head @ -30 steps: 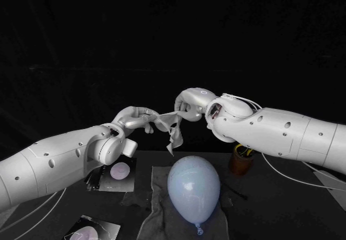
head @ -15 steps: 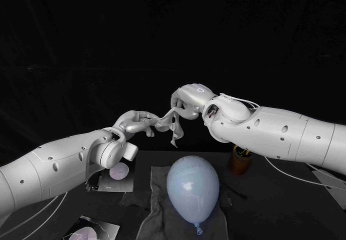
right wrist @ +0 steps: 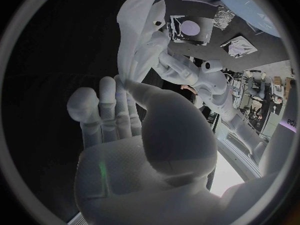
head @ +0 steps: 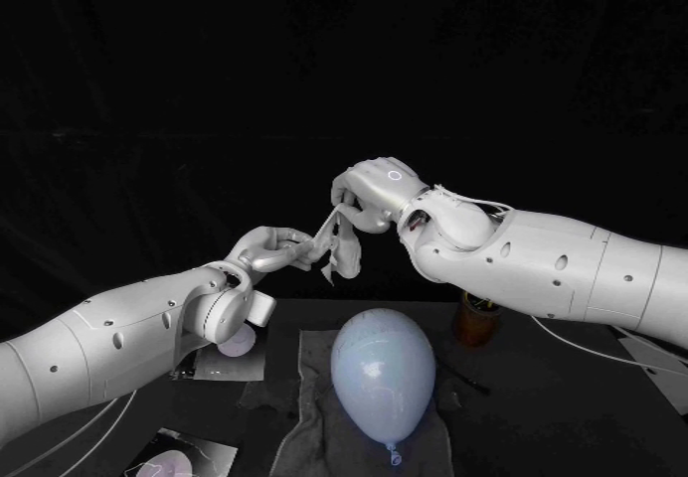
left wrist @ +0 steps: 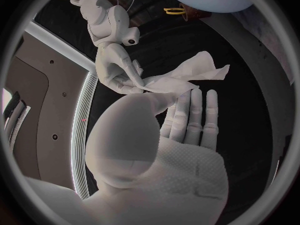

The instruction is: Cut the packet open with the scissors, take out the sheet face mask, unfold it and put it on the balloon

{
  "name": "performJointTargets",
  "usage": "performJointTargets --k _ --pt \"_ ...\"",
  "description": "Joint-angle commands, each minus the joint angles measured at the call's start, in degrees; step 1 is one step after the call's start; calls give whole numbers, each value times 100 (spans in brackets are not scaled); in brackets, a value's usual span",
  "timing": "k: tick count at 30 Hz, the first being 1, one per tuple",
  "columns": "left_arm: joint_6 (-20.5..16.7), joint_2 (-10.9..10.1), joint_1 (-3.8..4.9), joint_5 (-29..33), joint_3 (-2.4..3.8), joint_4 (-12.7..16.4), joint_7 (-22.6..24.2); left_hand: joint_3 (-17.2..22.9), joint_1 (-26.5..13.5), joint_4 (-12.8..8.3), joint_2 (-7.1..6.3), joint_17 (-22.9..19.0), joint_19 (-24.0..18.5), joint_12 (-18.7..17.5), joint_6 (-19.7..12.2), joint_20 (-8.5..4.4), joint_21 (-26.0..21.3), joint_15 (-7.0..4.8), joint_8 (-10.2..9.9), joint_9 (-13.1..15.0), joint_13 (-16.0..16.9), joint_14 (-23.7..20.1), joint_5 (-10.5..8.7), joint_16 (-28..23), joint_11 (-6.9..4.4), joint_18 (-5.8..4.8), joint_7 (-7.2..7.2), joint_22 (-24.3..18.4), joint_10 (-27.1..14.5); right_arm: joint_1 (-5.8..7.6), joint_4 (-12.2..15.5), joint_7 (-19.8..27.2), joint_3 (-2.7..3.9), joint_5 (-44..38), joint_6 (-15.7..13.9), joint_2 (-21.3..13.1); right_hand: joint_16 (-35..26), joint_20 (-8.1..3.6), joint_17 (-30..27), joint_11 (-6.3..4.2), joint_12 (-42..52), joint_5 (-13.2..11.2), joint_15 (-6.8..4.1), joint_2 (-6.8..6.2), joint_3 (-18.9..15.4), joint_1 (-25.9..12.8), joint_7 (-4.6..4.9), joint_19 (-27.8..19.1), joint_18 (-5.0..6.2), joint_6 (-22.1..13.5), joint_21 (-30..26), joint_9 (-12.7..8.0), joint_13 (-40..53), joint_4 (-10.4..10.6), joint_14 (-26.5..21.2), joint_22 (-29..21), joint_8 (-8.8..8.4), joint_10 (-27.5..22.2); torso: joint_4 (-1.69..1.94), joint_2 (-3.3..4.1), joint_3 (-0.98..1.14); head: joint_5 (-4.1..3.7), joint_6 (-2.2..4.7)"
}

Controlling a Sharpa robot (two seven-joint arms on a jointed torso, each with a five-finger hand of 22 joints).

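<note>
The sheet face mask [head: 341,248] hangs crumpled in the air, held between both hands and well above the balloon [head: 383,373]. The right hand [head: 370,194], the higher of the two, pinches the mask's upper end between thumb and finger. The left hand [head: 275,248], lower and near it, grips the mask's side, other fingers straight. The balloon lies on a grey cloth [head: 294,427] on the black table [head: 574,427].

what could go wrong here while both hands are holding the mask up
The sheet mask hangs bunched between the left hand and right hand: pulling apart may tear it or slip it free. The balloon lies unheld on a cloth below, so draping the mask could roll it.
</note>
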Motion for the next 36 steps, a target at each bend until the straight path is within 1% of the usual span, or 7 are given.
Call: performJointTargets --k 1,8,12,17,24,31,36 --pt "-230 16 -9 164 2 3 405 -104 42 -22 -46 -121 -104 -31 -42 110 -286 57 23 1381 -7 -235 15 -159 27 -26 31 -164 -73 9 12 -86 8 -226 -183 -4 31 -12 -6 -44 37 14 -4 50 30 5 -15 53 -92 46 52 4 5 -5 48 617 20 92 3 5 -1 -9 10" --pt "-360 22 -33 208 0 11 509 -350 61 -99 -275 -286 -89 -57 -146 193 -694 123 -45 1191 -32 -333 8 -267 110 17 112 -426 -340 8 46 -109 7 -208 -182 2 31 -15 -11 -49 34 14 -9 41 35 3 -19 71 -98 50 79 9 6 2 60 626 24 104 0 3 3 1 19" --pt "-458 11 -53 243 0 -4 563 -715 -16 -147 -828 -381 -40 -35 -579 204 -1008 227 -461 810 -35 -479 50 -334 265 6 257 -630 -827 8 64 -115 7 -203 -171 1 31 -17 -13 -50 33 14 -10 38 37 2 -21 81 -101 52 94 10 7 4 65 631 26 108 -3 4 2 -6 27" --pt "-587 3 -74 102 -2 -27 576 -1271 35 -210 -1132 -507 36 1 -885 209 -1422 399 -698 488 -21 -818 29 -453 454 -49 312 -896 -1391 8 60 -138 7 -198 -163 1 31 -19 -15 -53 31 14 -13 33 40 2 -23 93 -104 54 111 13 7 7 72 636 28 115 3 7 1 -12 28" --pt "-660 27 -181 -421 -23 -48 496 -4179 1189 404 -516 -1021 186 702 -1253 206 -2660 577 -610 -242 20 -1374 21 -826 515 -281 113 -1669 -2295 7 33 -188 7 -187 -155 10 31 -23 -19 -56 28 14 -17 25 47 2 -26 110 -109 58 137 17 8 11 85 644 32 125 0 5 -2 -13 18" --pt "-644 45 -313 -599 -31 -91 475 -4566 1542 737 -549 -1217 -200 919 -1508 213 -3285 731 -547 -516 10 -1484 25 -1008 441 -320 10 -1931 -2722 6 41 -199 7 -158 -136 13 30 -27 -23 -60 24 14 -22 18 58 6 -29 125 -113 62 157 21 8 13 98 651 35 136 -1 7 1 -8 16" --pt "-600 70 -378 -652 -45 -114 458 -4639 1542 736 -506 -1299 -337 1108 -1317 212 -3519 646 -358 -621 22 -1423 23 -1065 379 -313 339 -1970 -2756 5 42 -204 7 -142 -133 10 30 -29 -25 -62 22 14 -23 16 64 8 -30 129 -113 64 160 23 9 14 102 652 36 139 6 7 -3 12 2"
